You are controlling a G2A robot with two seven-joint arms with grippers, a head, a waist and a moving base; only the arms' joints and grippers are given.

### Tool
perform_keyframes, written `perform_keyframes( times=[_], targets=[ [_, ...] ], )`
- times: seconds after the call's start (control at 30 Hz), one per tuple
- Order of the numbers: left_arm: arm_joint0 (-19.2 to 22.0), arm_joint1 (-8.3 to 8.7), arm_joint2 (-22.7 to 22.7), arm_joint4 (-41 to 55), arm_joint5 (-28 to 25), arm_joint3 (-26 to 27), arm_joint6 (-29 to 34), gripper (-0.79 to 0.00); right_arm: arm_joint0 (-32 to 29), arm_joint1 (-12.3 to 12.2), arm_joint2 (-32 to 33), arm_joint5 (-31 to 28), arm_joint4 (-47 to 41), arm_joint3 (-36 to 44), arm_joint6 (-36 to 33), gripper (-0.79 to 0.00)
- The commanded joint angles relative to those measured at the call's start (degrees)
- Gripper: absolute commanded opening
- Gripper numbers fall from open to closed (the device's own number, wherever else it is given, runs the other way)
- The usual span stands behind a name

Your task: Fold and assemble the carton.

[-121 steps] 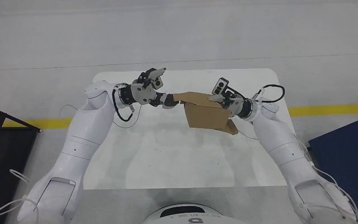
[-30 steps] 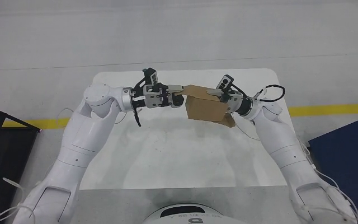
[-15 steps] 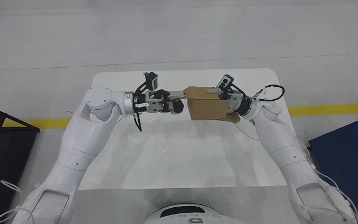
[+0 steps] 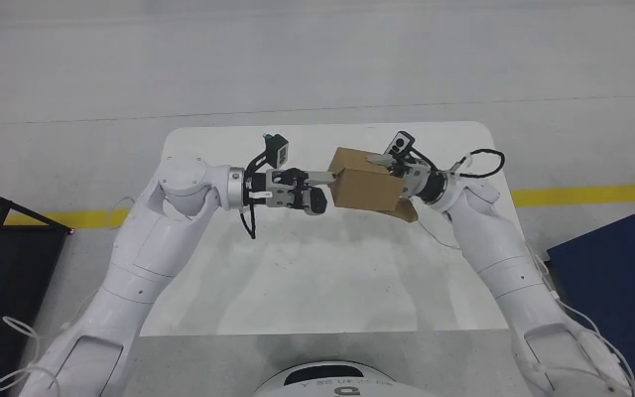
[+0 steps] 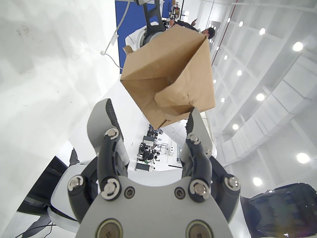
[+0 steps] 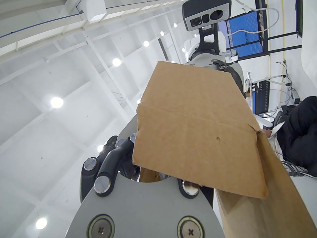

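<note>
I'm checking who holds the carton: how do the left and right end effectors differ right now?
The left end effector is open at the carton's folded end; the right end effector is shut on its opposite end. The left's fingers show plainly; the right's sit behind cardboard. Both meet the carton above the table.

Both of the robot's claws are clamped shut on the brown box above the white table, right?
Not quite: the left gripper is open. The left wrist view shows its jaws spread, one fingertip touching the brown box's folded flap. Only the right gripper is clamped shut on the box above the white table.
</note>
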State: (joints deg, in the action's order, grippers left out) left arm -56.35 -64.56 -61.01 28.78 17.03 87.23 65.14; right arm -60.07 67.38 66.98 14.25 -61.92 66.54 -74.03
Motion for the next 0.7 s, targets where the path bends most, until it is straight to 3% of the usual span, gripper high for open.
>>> perform_keyframes(
  times=[0.0,0.67],
  targets=[
    [0.3,-0.04,0.2,0.1,0.2,0.1,-0.3,-0.228,0.1,0.0,0.1,0.0,-0.2,-0.2,-0.2,-0.785],
    [2.3,-0.63,2.6,1.3,-0.1,-3.7,-3.3,-0.252,-0.2,0.1,0.7,0.6,-0.9,-0.2,-1.7,-0.785]
  ],
)
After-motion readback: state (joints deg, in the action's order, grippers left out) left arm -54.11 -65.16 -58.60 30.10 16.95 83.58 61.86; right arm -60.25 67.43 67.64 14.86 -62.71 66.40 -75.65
